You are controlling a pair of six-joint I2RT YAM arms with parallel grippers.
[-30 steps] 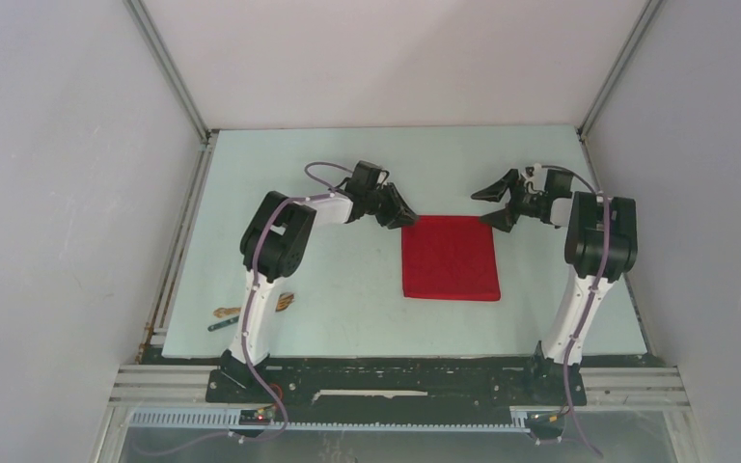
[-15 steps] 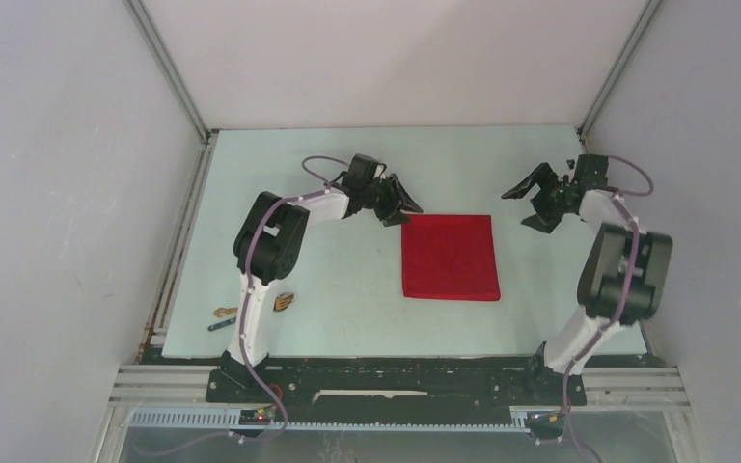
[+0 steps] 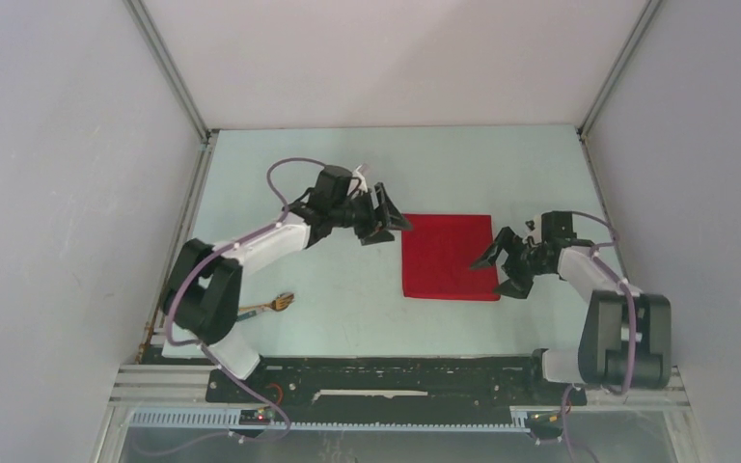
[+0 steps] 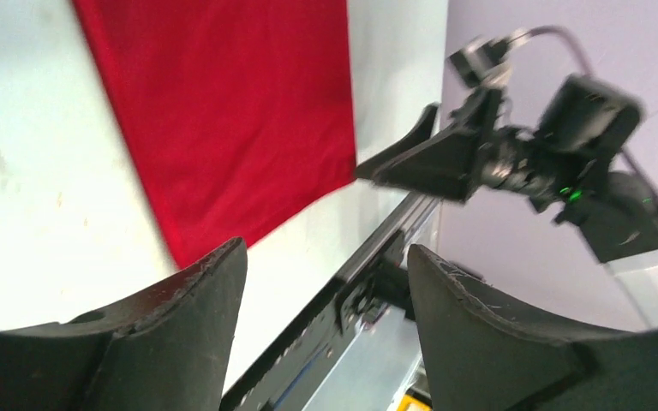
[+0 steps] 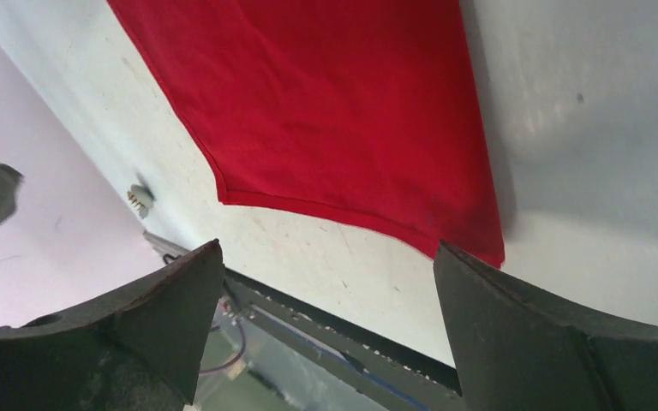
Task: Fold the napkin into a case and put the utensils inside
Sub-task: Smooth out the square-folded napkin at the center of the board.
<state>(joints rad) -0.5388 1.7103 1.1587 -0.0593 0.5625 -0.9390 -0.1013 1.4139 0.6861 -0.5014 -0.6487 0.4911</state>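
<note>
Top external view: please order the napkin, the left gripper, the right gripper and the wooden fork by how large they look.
1. napkin: clearly the largest.
2. left gripper and right gripper: they look about alike, so I do not rank them.
3. wooden fork: the smallest, thin and short.

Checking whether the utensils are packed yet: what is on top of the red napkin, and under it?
Nothing lies on the napkin: bare red cloth, flat on the table. Underneath is covered, unseen.

White-and-black arms (image 3: 265, 243) — purple cables (image 3: 294, 161), black fingers (image 4: 180, 334).
</note>
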